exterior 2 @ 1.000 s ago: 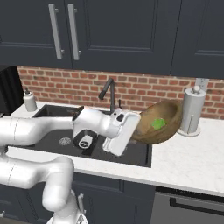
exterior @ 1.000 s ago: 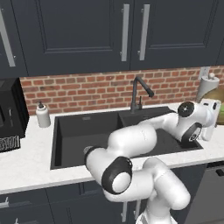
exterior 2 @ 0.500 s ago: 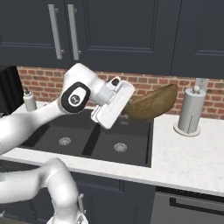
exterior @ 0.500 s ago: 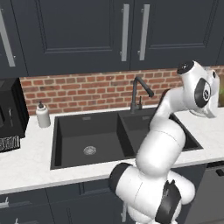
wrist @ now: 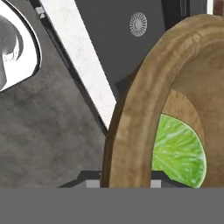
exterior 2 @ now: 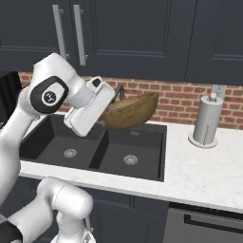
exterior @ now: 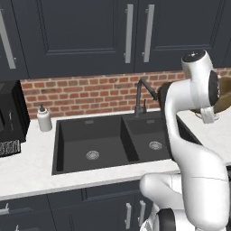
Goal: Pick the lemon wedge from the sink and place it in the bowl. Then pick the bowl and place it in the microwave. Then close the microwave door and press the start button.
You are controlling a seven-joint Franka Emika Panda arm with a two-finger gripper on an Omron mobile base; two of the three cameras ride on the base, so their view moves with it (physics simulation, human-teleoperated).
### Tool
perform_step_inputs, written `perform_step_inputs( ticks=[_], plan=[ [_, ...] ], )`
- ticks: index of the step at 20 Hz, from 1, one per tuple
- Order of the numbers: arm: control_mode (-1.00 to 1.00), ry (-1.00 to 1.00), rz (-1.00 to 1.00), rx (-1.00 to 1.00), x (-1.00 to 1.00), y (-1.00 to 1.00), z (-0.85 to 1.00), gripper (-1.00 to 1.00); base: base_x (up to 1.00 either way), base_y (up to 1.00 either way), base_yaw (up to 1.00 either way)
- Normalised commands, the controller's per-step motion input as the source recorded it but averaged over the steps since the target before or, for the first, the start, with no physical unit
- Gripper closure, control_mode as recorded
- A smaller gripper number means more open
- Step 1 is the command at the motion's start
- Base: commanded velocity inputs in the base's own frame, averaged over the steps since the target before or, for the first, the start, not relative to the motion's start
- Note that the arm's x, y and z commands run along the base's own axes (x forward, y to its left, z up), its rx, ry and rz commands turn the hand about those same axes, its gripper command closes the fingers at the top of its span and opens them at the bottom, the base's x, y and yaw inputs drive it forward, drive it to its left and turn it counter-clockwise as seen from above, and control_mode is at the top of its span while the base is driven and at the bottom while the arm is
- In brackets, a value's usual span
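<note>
Brickwork backs the white desk (exterior: 27, 169) in the left base view, where the black double-basin sink (exterior: 108, 140) sits with a silver drain in each basin and the dark faucet (exterior: 142, 92) behind the divider. A small soap bottle (exterior: 43, 119) stands left of the sink, and a black appliance (exterior: 10, 118) sits at the far left. The arm rises at right, its hand up near the cabinet level; a sliver of the wooden bowl (exterior: 224, 92) shows past it at the right edge.

From the right base view, the bowl (exterior 2: 133, 110) hangs in the air above the sink (exterior 2: 109, 152), tilted, with the white hand against its left side. A paper towel holder (exterior 2: 207, 121) stands on the desk (exterior 2: 204, 166) to the right.

Through the hand view, the tool (wrist: 121, 183) is clamped on the rim of the bowl (wrist: 131, 118), one finger either side of the rim wall. The lemon wedge (wrist: 179, 151), bright green, lies inside the bowl against its wall. A sink drain (wrist: 138, 23) shows beyond.
</note>
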Motion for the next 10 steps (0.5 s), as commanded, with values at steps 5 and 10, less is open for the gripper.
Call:
perform_step_inputs(
  ticks=[5,10],
  plan=[
    [-1.0,-0.05,0.06,0.2,-0.34,0.55,0.29,1.0,0.0,0.0,0.0],
    [-1.0,-0.13,0.03,0.21,-0.47,0.11,0.54,1.0,0.0,0.0,0.0]
  ],
)
